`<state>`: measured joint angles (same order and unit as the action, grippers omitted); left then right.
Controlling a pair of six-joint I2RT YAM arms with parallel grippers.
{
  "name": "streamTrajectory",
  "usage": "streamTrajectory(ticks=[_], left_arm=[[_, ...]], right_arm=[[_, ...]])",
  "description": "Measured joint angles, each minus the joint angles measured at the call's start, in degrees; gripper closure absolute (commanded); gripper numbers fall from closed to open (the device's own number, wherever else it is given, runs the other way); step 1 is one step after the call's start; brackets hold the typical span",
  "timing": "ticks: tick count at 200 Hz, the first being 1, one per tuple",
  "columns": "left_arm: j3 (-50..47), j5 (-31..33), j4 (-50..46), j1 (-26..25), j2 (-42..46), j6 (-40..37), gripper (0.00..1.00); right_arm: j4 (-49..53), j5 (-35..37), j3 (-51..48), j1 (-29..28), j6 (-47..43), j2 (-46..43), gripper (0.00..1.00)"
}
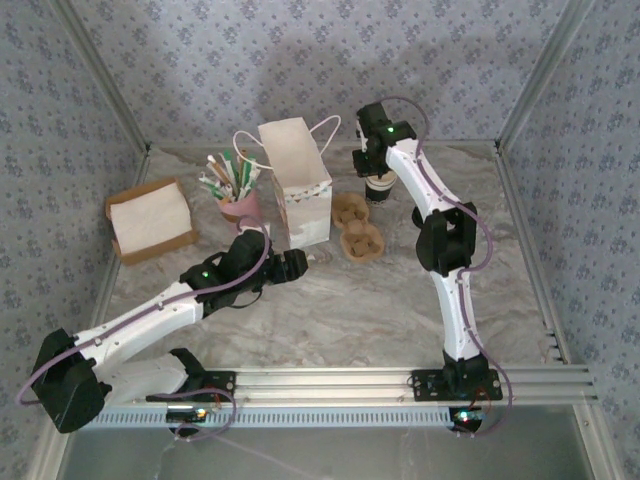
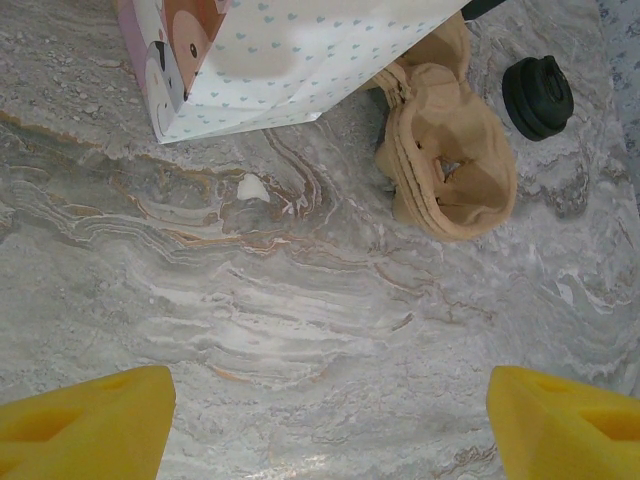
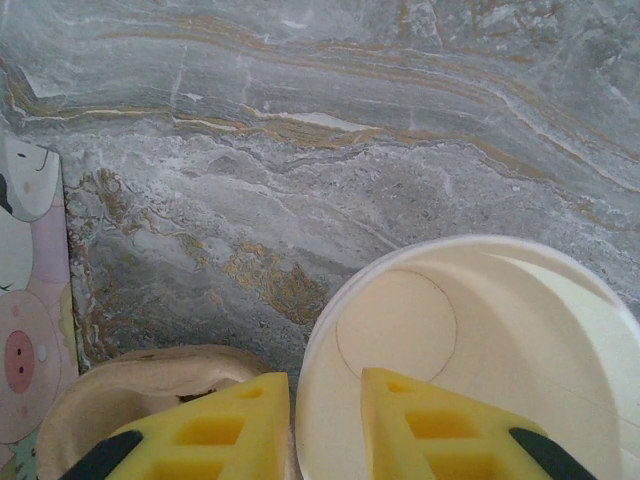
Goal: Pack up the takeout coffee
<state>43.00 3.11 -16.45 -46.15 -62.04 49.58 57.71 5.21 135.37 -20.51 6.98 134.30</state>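
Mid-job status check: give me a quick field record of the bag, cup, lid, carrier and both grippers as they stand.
paper cup: upright, open, no lid on it, cream inside
black lid: lying on the table, apart from the carrier
cup carrier: beside the bag, no cup in it
gift bag: standing upright, handles up
right gripper: fingers straddle the cup's rim, one inside, one outside; firm pinch not confirmed
left gripper: open, holding nothing, near the bag's base

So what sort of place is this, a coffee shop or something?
Probably a robot test booth, not a real shop: aluminium frame hung with patterned cloth, two robot arms bolted to a rail, and takeout props, a paper bag and cup carrier, on the table.
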Motion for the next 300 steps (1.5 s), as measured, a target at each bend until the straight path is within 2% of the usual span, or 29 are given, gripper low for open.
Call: streamTrajectory(ticks=[36, 66, 95, 111, 151, 205, 300], left_arm=[[0.0, 0.02, 0.0, 0.0, 0.0, 0.0, 0.18], [0.0, 0.07, 0.0, 0.0, 0.0, 0.0, 0.18], [0.0, 0.26, 0.0, 0.0, 0.0, 0.0, 0.18], [0.0, 0.42, 0.0, 0.02, 0.0, 0.0, 0.18], [0.0, 0.42, 0.0, 0.0, 0.0, 0.0, 0.18], [0.0, 0.42, 0.0, 0.02, 0.0, -0.02, 0.19], [0.0, 0.42, 0.0, 0.0, 0.0, -0.02, 0.18]], right_arm=[[0.37, 0.0, 0.0, -0.04, -0.22, 1.16, 0.82], [0.44, 0.0, 0.24, -0.04, -0.22, 1.36, 0.85], [0.79, 0.61, 0.63, -0.15, -0.26, 1.36, 0.84], [0.9, 1.07, 0.98, -0.17, -0.42, 1.36, 0.79], [1.05, 1.9, 1.36, -0.42, -0.68, 1.36, 0.78], [1.22, 2.43, 1.4, -0.59, -1.09, 1.36, 0.89], [2.34, 7.96, 3.04, -1.66, -3.45, 1.36, 0.96]])
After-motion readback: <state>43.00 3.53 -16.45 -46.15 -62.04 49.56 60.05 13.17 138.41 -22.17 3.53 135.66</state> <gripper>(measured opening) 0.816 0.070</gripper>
